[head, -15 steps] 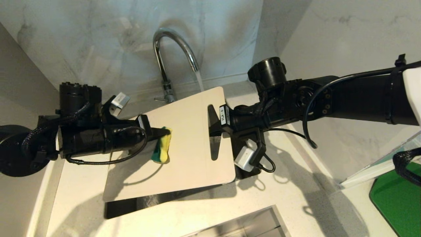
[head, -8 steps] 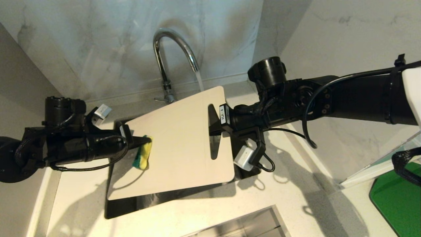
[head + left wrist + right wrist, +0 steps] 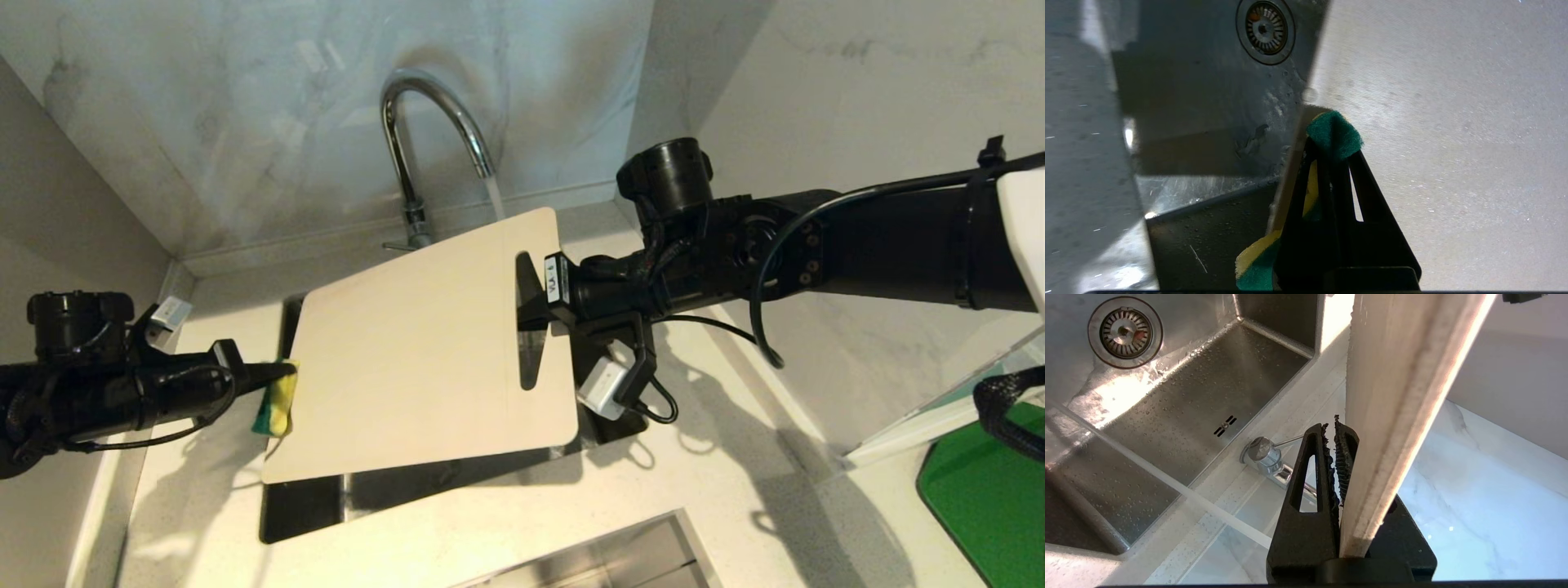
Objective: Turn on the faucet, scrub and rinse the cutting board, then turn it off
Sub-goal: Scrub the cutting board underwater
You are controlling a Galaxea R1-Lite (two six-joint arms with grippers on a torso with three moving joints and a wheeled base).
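Observation:
The chrome faucet [image 3: 424, 122] runs, and its water stream [image 3: 495, 196] falls behind the far corner of the pale cutting board [image 3: 416, 351]. The board hangs tilted over the sink. My right gripper [image 3: 522, 306] is shut on its short edge beside the handle slot. In the right wrist view that gripper [image 3: 1334, 433] clamps the board's edge [image 3: 1396, 396], with the faucet base and lever [image 3: 1263, 455] beyond. My left gripper [image 3: 282, 371] is shut on a yellow-green sponge [image 3: 276, 404] at the board's left edge. The left wrist view shows the sponge [image 3: 1334, 136] pinched against the board [image 3: 1433, 122].
The steel sink [image 3: 310, 506] lies under the board, its drain [image 3: 1265, 26] visible below. Marble walls close in behind and to the right. A dark green board [image 3: 988, 498] sits at the far right. A steel recess [image 3: 620, 555] lies near the counter's front edge.
My left gripper has dragged the sponge leftward across the board, from mid-board to its left edge. The right gripper keeps its hold and the water keeps running.

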